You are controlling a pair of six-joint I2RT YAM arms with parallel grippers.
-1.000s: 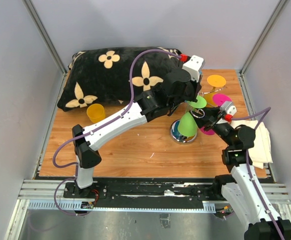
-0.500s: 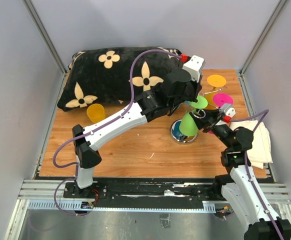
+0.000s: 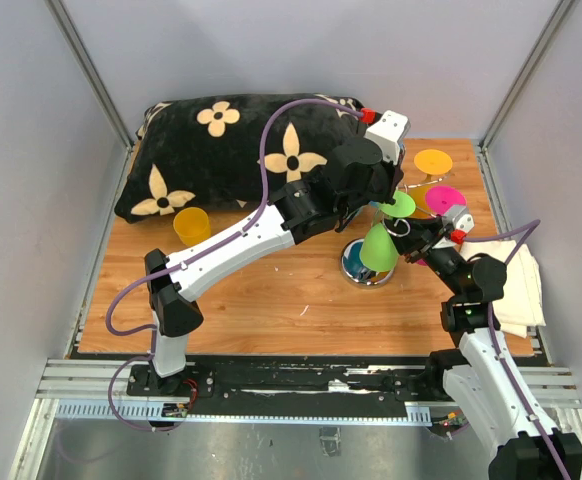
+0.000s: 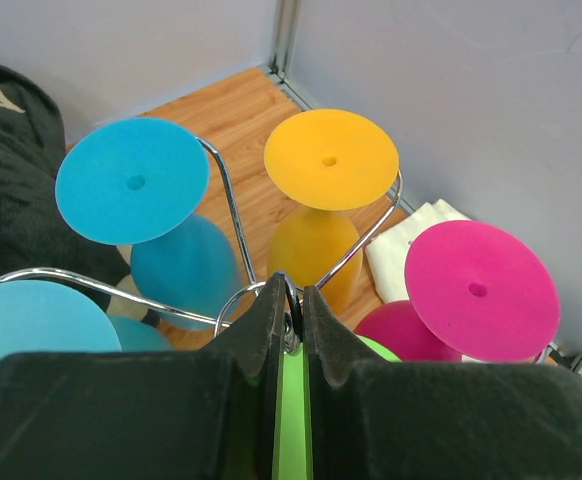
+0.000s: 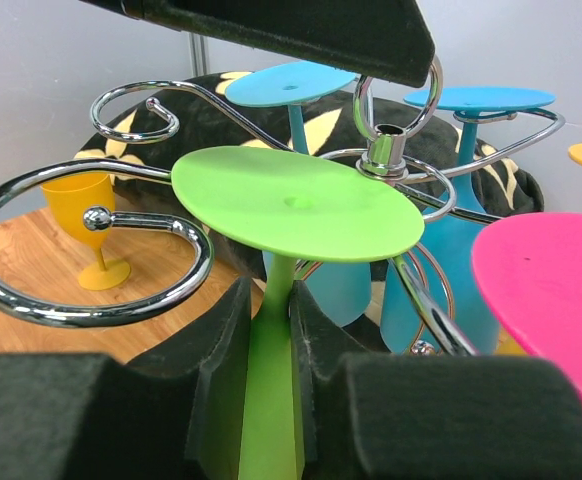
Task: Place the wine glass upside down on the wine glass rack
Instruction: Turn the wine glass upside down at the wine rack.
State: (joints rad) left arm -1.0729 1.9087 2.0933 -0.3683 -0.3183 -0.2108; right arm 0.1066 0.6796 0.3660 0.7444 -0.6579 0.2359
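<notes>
From the top cam, the wine glass rack (image 3: 353,265) sits on the wooden counter (image 3: 271,300) in front of a black flowered pillow (image 3: 231,150), and both arms are crowded in on it. The green wine glass (image 3: 376,248) is upside down right by the rack's middle, bowl low over the mirrored base. Left wrist cam: the left pincer (image 4: 289,300) is clenched on the little chrome ring at the very top of the rack, with a blue glass (image 4: 133,180), a yellow glass (image 4: 331,158) and a pink glass (image 4: 481,290) hanging foot-up around it. Right wrist cam: the right pincer (image 5: 271,305) is grasping the green wine glass by its stem, just under the flat foot, which sits about level with the curled arms. Can't tell if the foot actually rests on the wire.
</notes>
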